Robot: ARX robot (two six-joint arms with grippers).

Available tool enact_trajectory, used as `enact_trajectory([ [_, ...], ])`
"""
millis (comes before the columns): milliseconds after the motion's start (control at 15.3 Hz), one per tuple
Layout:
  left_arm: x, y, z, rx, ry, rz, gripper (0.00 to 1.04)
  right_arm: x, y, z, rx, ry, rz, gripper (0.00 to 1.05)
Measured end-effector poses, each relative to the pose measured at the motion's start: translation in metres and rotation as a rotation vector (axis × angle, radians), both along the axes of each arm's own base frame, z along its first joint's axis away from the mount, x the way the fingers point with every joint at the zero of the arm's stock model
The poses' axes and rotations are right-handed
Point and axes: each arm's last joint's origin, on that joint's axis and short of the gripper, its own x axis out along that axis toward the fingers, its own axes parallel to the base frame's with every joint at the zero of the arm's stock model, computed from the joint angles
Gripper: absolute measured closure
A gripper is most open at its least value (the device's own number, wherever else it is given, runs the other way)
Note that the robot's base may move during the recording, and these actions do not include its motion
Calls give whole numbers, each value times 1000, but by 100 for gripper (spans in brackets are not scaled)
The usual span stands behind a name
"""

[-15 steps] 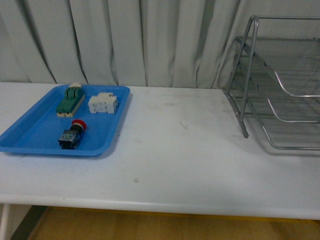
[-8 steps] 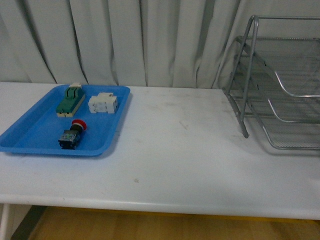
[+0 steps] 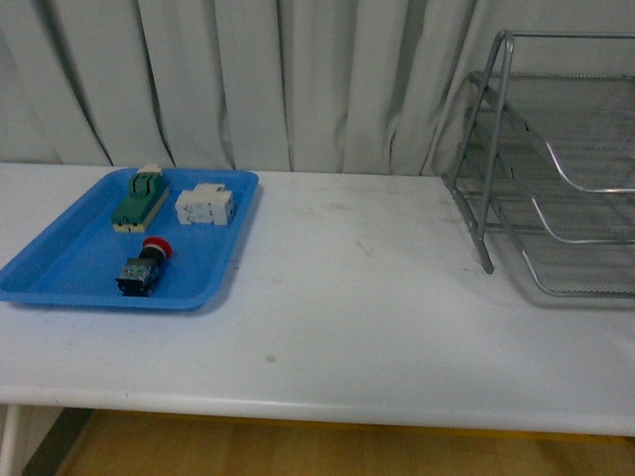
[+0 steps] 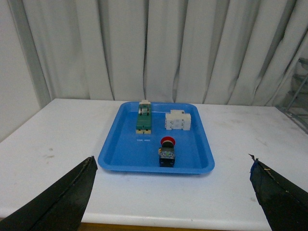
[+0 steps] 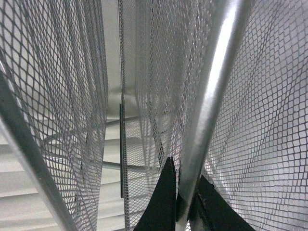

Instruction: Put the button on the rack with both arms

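The button (image 3: 142, 268), with a red cap on a black body, lies in the blue tray (image 3: 79, 263) at the table's left. The silver wire rack (image 3: 575, 119) stands at the far right, cut off by the picture's edge. Neither arm shows in the front view. In the left wrist view my left gripper (image 4: 172, 160) is open and held back from the tray's near rim, and the button (image 4: 167, 150) lies beyond it, untouched. In the right wrist view my right gripper (image 5: 184, 179) is shut on a silver tube of the rack (image 5: 211, 96), with mesh all around.
A green-and-cream switch block (image 3: 139, 198) and a white rectangular block (image 3: 204, 205) sit at the tray's far end. White curtains hang behind the table. Bare white tabletop lies between tray and rack. The table's front edge is close below.
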Motion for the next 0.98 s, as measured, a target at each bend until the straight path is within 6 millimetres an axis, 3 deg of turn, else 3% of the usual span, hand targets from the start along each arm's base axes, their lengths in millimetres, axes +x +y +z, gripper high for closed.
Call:
enact_trajectory([
  [261, 0, 0, 0, 0, 0, 0, 7, -6, 2, -4, 27, 13, 5, 101],
  [654, 0, 0, 0, 0, 0, 0, 7, -64, 4, -9, 106, 121, -17, 101],
  [980, 0, 0, 0, 0, 0, 0, 7, -80, 6, -7, 108, 148, -40, 101],
])
